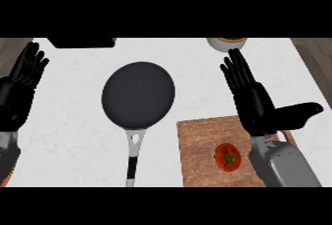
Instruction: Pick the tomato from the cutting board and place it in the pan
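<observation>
Head view, white counter [71, 132]. The tomato [228, 157] lies on the wooden cutting board [201, 149], near the board's middle, green stem facing up. Nothing is touching it.

The pan [138, 95], dark with a pale handle running toward the lower edge, sits left of the board, near but apart from it. It holds nothing.

The right hand [254, 103] is above the board's upper right corner, fingers straight and pointing away from the robot, thumb stuck out to the right. It holds nothing; its grey forearm passes just right of the tomato.

The left hand [18, 90] rests at the left edge, fingers straight and up, holding nothing.

At the far edge: a dark object [81, 42] toward the left, and a round pale-rimmed orange thing [228, 43], partly cut off, toward the right.
</observation>
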You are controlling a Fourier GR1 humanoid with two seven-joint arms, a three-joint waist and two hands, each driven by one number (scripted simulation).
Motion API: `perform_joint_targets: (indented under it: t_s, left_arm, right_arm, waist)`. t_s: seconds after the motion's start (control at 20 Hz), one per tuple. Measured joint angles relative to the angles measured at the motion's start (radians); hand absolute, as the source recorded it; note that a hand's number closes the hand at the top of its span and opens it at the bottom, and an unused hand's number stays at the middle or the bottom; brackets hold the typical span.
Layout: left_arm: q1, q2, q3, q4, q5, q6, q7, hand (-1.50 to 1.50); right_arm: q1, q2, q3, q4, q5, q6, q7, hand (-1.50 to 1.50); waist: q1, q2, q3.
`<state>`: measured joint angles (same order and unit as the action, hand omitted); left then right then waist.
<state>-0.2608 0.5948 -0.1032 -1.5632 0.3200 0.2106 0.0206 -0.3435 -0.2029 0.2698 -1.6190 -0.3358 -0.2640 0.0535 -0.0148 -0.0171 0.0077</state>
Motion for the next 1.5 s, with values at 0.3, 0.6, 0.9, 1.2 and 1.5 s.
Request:
perform_joint_targets:
  t_s: [0.3, 0.6, 0.9, 1.2, 1.5]
  left_arm:
    - [0.124, -0.006, -0.055, 0.016, -0.080, 0.035, 0.038, 0.00]
    - [0.246, -0.023, -0.092, 0.048, -0.105, 0.060, 0.055, 0.00]
    - [0.306, -0.046, -0.138, 0.018, -0.143, 0.081, 0.058, 0.00]
    - [0.326, -0.068, -0.170, -0.013, -0.184, 0.100, 0.060, 0.00]
    - [0.308, -0.078, -0.176, -0.025, -0.199, 0.090, 0.081, 0.00]
  right_arm:
    - [0.115, -0.005, -0.107, -0.075, 0.102, -0.185, -0.088, -1.50]
    - [0.386, 0.005, -0.220, -0.033, 0.218, -0.456, -0.068, -1.50]
    - [0.739, -0.051, -0.123, -0.143, 0.395, -0.552, -0.014, -1.50]
    - [0.932, -0.219, -0.040, -0.360, 0.573, -0.507, 0.202, -1.50]
    - [0.918, -0.344, 0.020, -0.572, 0.707, -0.358, 0.515, -1.50]
  waist:
    - [-0.008, 0.007, -0.006]
    - [-0.061, 0.005, -0.010]
    - [-0.037, 0.008, -0.012]
    - [-0.002, 0.016, -0.013]
    - [0.022, 0.021, -0.012]
